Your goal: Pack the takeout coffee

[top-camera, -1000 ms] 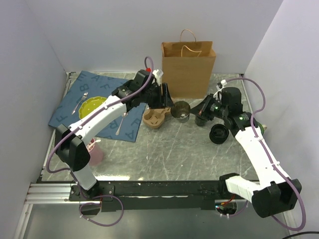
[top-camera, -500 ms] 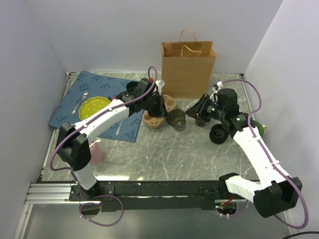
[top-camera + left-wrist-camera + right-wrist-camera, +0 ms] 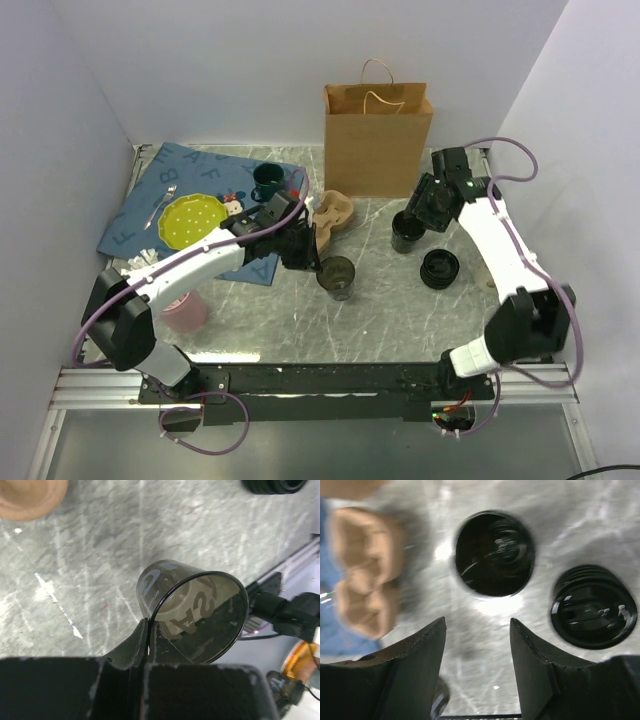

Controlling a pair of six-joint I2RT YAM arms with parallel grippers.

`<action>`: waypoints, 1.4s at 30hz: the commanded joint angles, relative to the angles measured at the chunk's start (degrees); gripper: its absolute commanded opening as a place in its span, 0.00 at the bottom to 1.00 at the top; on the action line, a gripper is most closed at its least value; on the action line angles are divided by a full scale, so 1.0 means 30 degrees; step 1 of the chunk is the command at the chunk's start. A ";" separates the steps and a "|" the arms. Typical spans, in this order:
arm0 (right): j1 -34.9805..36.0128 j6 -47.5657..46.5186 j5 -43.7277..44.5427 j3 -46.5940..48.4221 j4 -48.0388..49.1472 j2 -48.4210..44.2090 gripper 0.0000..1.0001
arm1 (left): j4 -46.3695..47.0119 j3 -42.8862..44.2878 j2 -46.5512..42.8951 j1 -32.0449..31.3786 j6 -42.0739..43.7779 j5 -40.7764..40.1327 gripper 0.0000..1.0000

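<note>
the small black plastic cup (image 3: pixel 406 232) stood lidless on the grey table (image 3: pixel 380 310), a stack of round black plastic lids (image 3: pixel 440 269) just beside it, below the right gripper (image 3: pixel 477 645), fingers parted, while the left gripper (image 3: pixel 148 631) pinched the rim of a smoky translucent plastic cup (image 3: pixel 200 615).

1 table (image 3: pixel 400 310), grey marbled top. Directly on it:
- 1 blue placemat (image 3: pixel 200 175), far left
- 1 brown paper bag (image 3: pixel 377 140), upright, far centre
- 1 tan pulp cup carrier (image 3: pixel 335 213), near the bag's left corner
- 1 black cup (image 3: pixel 407 232), unlidded, right of centre
- 1 stack of black lids (image 3: pixel 440 268), beside it, nearer, apart
- 1 pink cup (image 3: pixel 186 312), near left
</note>
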 commanded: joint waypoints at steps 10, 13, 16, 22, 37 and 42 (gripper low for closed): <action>-0.0625 -0.1279 0.2891 0.2265 -0.1827 0.4073 0.64 | 0.0765 -0.0349 0.0433 -0.0109 0.0727 -0.2079 0.01; -0.0771 -0.1131 0.2921 0.2177 -0.1622 0.4660 0.63 | 0.0765 -0.0349 0.0668 -0.0138 0.0756 -0.2080 0.01; -0.0830 -0.1014 0.2891 0.2265 -0.1242 0.5275 0.63 | 0.0765 -0.0349 0.0873 -0.0138 0.0756 -0.2167 0.01; -0.0830 -0.0809 0.2248 0.2674 0.0018 0.6358 0.57 | 0.0853 -0.0553 0.1108 -0.0138 0.0815 -0.2138 0.01; -0.0187 0.0714 -0.0244 0.6803 0.0753 0.9757 0.35 | 0.0385 -0.0583 0.1226 -0.0138 0.0639 -0.2841 0.18; 0.0020 0.0744 -0.0243 0.7977 0.0078 1.0257 0.40 | 0.0122 -0.0466 0.1196 -0.0138 0.0639 -0.2929 0.25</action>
